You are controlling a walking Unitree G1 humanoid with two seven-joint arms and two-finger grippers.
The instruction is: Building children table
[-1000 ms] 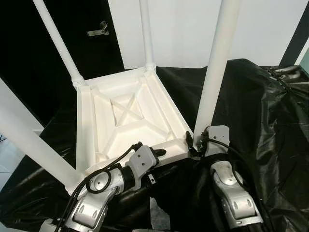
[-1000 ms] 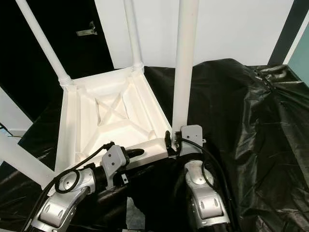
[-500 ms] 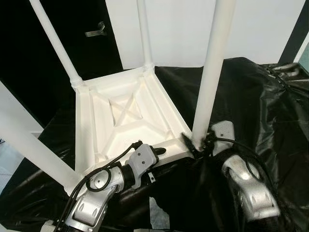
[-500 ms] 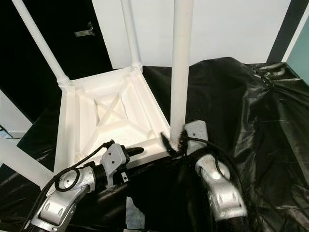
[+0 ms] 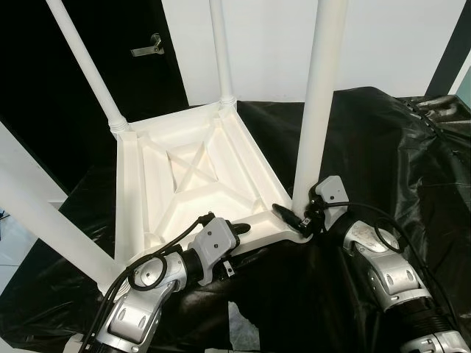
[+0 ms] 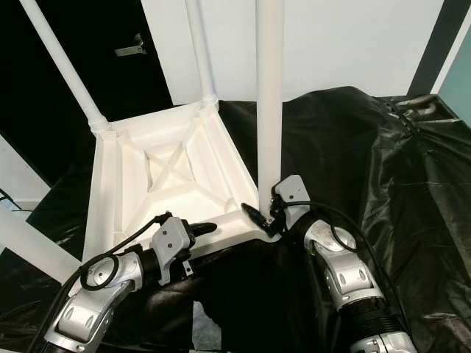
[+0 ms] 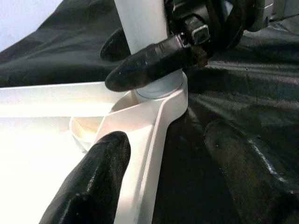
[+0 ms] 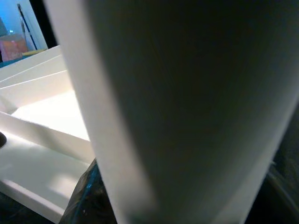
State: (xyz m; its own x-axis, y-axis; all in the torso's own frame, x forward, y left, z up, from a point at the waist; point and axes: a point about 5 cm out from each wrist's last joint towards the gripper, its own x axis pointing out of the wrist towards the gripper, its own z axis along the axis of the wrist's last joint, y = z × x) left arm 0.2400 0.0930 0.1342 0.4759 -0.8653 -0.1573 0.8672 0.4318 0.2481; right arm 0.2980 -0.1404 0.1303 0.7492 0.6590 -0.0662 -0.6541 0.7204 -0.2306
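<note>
While the white table top [image 5: 199, 184] lies upside down on the black plastic sheet [image 5: 383, 154], its ribbed underside faces up and four white legs stand up from its corners. My right gripper [image 5: 294, 218] is at the near right corner, at about 4 o'clock from the middle of the top, and its two black fingers are closed around the base of the near right leg [image 5: 316, 95], one finger on each side of it. My left wrist view shows one of these fingers [image 7: 149, 63] lying against the leg just above its socket. My left gripper [image 5: 239, 229] is at about 6 o'clock, on the near edge of the top; its fingers are apart, one over the white rim and the other outside over the sheet, and I cannot tell if they press it. At 10 o'clock, behind the table, a dark door has a metal handle [image 5: 143, 50].
</note>
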